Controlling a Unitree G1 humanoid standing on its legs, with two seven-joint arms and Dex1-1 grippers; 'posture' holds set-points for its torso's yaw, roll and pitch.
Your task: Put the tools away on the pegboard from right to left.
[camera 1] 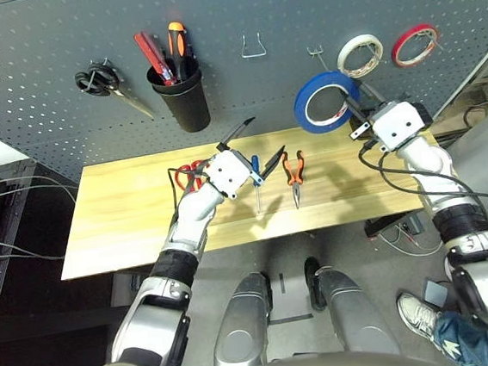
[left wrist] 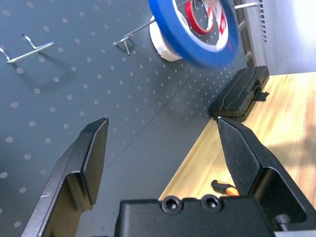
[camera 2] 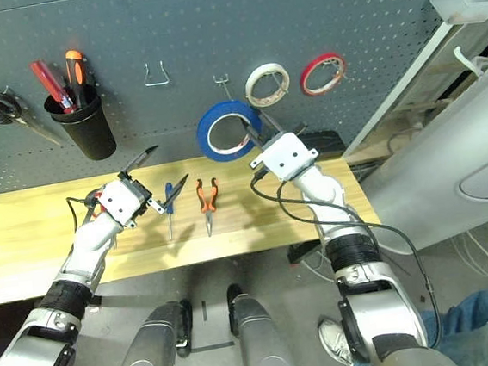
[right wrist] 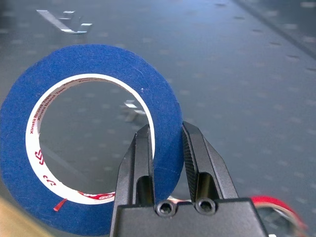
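- We find the right hand (right wrist: 165, 148) pinching the wide blue tape roll (right wrist: 94, 133) by its wall, one finger inside the ring and one outside. In the head views the roll is held up in front of the pegboard (camera 1: 236, 11), right of centre and above the far edge of the surface (camera 1: 127, 220).
- An empty metal hook (camera 1: 316, 53) stands just above the roll; the white tape roll (camera 1: 360, 55) and the thin red tape roll (camera 1: 414, 45) hang to its right, in the upper right of the frame.
- We see the left hand (camera 1: 245, 152) spread wide, holding nothing, raised over the middle of the surface; in its wrist view the two fingers (left wrist: 91, 158) stand well apart with the pegboard between them.
- The red-handled scissors (camera 1: 189, 174) lie on the surface, left of centre and partly hidden behind the left hand.
- The small blue-handled screwdriver (camera 1: 256, 177) lies at centre, just right of the left hand.
- The orange-and-black-handled pliers (camera 1: 294, 175) lie just right of the screwdriver, apart from it.
- On the pegboard, upper left of the frame, the black-handled scissors (camera 1: 105, 82) hang from a hook; the black cup (camera 1: 181, 98) beside them holds red and orange-handled tools.
- A wire hook (camera 1: 253, 45) at top centre is bare.
- A black case (left wrist: 239, 94) rests at the far end of the surface against the pegboard.
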